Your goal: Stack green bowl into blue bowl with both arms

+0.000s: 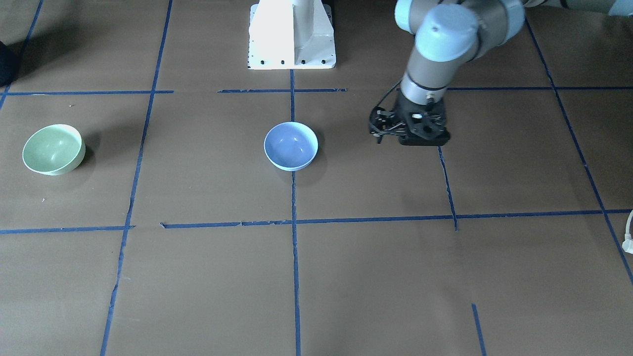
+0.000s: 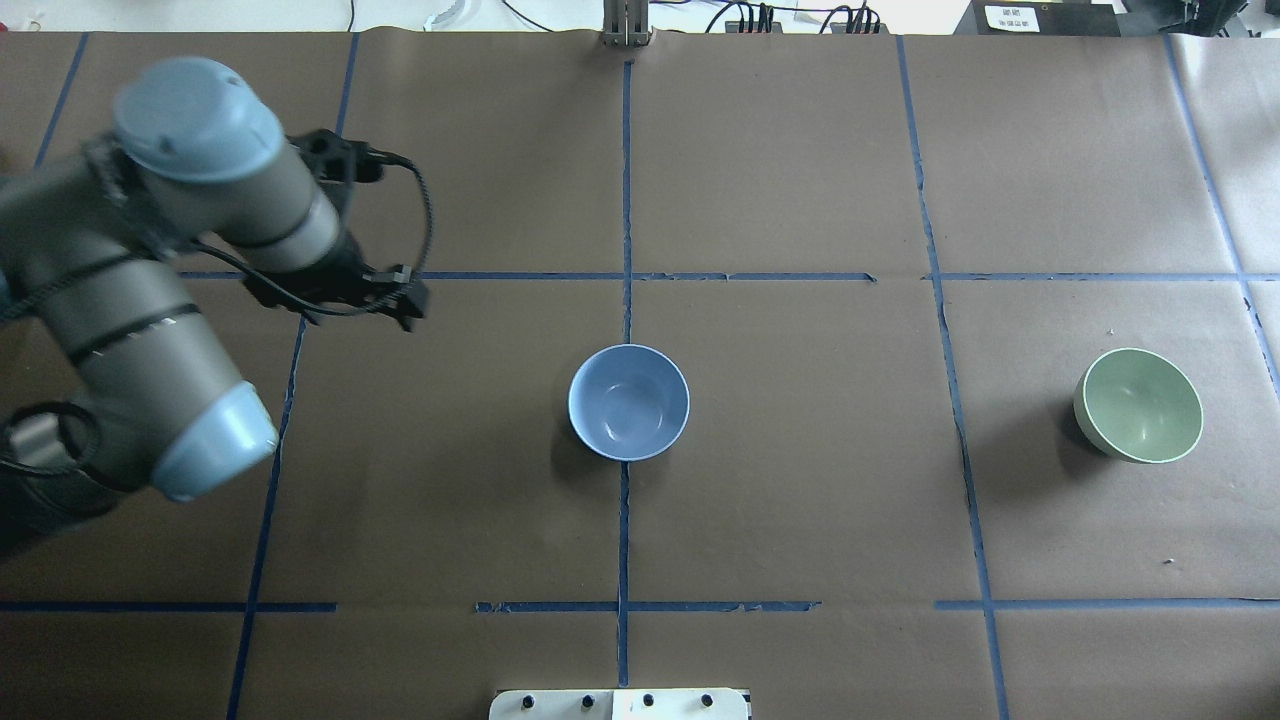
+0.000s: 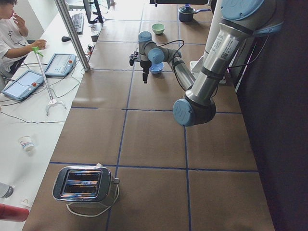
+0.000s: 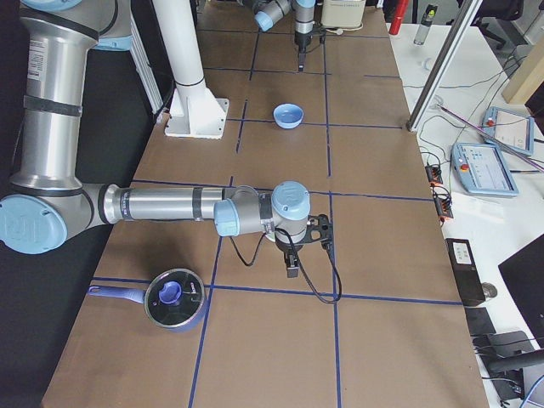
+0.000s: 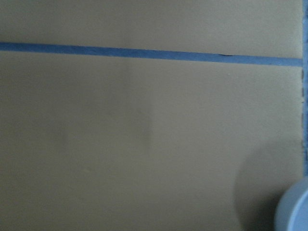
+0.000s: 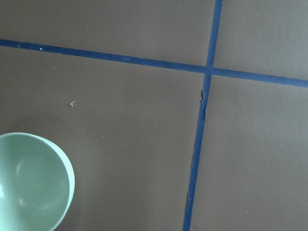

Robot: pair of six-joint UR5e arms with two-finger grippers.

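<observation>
The green bowl [image 1: 53,149] stands upright and alone on the robot's right side of the table [image 2: 1140,405]; its rim shows at the lower left of the right wrist view [image 6: 29,185]. The blue bowl [image 1: 291,146] stands upright at the table's middle [image 2: 628,402]. My left gripper [image 1: 378,137] hangs over bare paper well to the blue bowl's side [image 2: 408,308], empty, and its fingers are open. My right gripper [image 4: 291,270] shows only in the exterior right view, pointing down near the green bowl, which the arm hides there. I cannot tell whether it is open or shut.
The white pedestal base [image 1: 292,37] stands at the robot's edge. A blue-lidded pot [image 4: 174,297] sits beyond the right arm. A toaster [image 3: 84,183] stands at the table's left end. Blue tape lines divide the brown paper.
</observation>
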